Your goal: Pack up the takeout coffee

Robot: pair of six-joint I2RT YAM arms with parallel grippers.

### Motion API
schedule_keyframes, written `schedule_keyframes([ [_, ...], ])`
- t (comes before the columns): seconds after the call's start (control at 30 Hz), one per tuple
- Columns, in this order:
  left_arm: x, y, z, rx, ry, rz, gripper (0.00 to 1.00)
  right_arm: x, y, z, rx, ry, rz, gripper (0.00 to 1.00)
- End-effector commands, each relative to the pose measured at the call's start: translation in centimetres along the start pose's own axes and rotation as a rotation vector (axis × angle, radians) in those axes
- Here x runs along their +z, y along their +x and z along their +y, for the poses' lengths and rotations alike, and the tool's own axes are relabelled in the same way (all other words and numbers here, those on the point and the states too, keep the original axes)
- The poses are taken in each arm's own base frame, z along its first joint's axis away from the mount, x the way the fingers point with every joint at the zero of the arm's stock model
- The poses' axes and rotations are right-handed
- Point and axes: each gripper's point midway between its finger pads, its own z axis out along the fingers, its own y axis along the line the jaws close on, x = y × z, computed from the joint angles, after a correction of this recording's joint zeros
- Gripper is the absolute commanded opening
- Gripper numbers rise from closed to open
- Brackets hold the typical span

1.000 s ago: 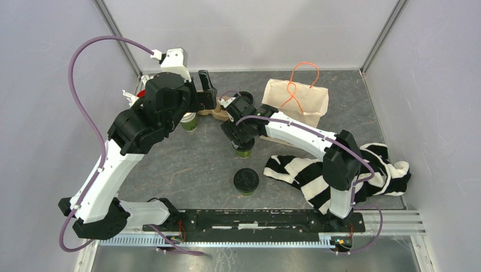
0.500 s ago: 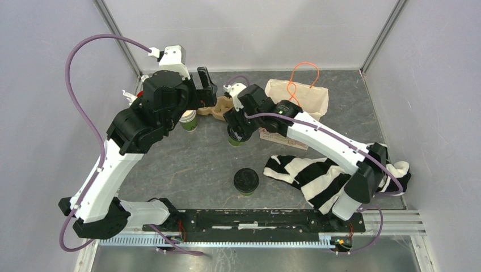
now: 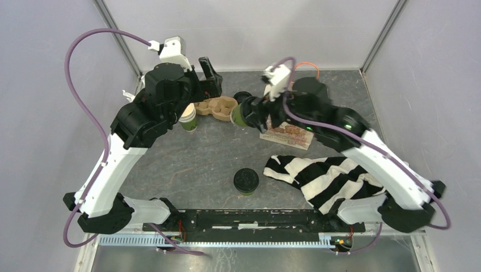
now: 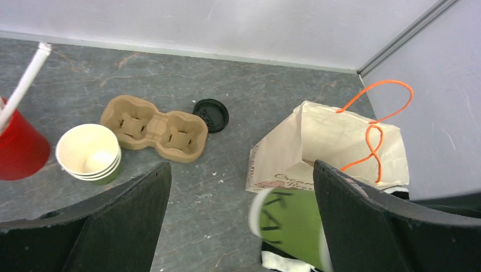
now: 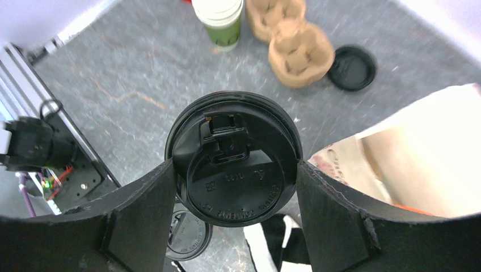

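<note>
Top view: right jaws (image 3: 247,111) are clenched on a lidded green cup (image 3: 239,117), held tilted just beside the right end of the pulp carrier (image 3: 214,106). Left jaws (image 3: 209,79) stand released over the carrier's far side. A second lidded cup (image 3: 246,181) stands upright on the tabletop (image 3: 198,164), near the striped cloth (image 3: 323,178).

Left wrist view: jaws (image 4: 241,170) wide apart, grasping nothing. Below them are an open cup (image 4: 89,152), a loose lid (image 4: 210,115), a red cup (image 4: 20,148) and a paper bag (image 4: 329,147).

Right wrist view: both fingers (image 5: 142,221) press the held cup's sides, its black lid facing the camera.
</note>
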Motion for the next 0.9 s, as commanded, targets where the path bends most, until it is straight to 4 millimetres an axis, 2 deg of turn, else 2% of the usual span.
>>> schedule_keyframes([
  [0.0, 1.4, -1.1, -2.8, -0.124, 0.081, -0.018, 1.00, -7.7, -6.2, -2.4, -0.013, 0.111, -0.253, 0.76],
  [0.23, 5.5, 1.8, -7.8, -0.136, 0.234, 0.130, 1.00, -16.7, -7.9, -6.9, 0.045, 0.340, -0.425, 0.75],
  [0.33, 7.4, 4.4, -10.0, -0.119, 0.301, 0.238, 0.98, -19.7, -8.0, -8.4, 0.076, 0.421, -0.467, 0.75],
  [0.4, 9.0, 7.3, -10.7, -0.103, 0.300, 0.337, 0.96, -21.5, -7.9, -9.0, 0.093, 0.455, -0.488, 0.75],
  [0.53, 11.9, 12.6, -10.3, -0.061, 0.235, 0.493, 0.95, -23.9, -7.6, -9.8, 0.118, 0.496, -0.511, 0.74],
  [0.6, 13.0, 14.3, -9.8, -0.032, 0.205, 0.530, 0.95, -24.7, -7.4, -10.1, 0.125, 0.510, -0.509, 0.74],
  [0.73, 15.0, 16.9, -8.9, 0.029, 0.160, 0.569, 0.94, -25.8, -6.5, -10.5, 0.140, 0.534, -0.496, 0.74],
  [0.87, 16.6, 18.2, -8.1, 0.080, 0.109, 0.585, 0.86, -26.0, -5.6, -10.7, 0.148, 0.543, -0.475, 0.74],
])
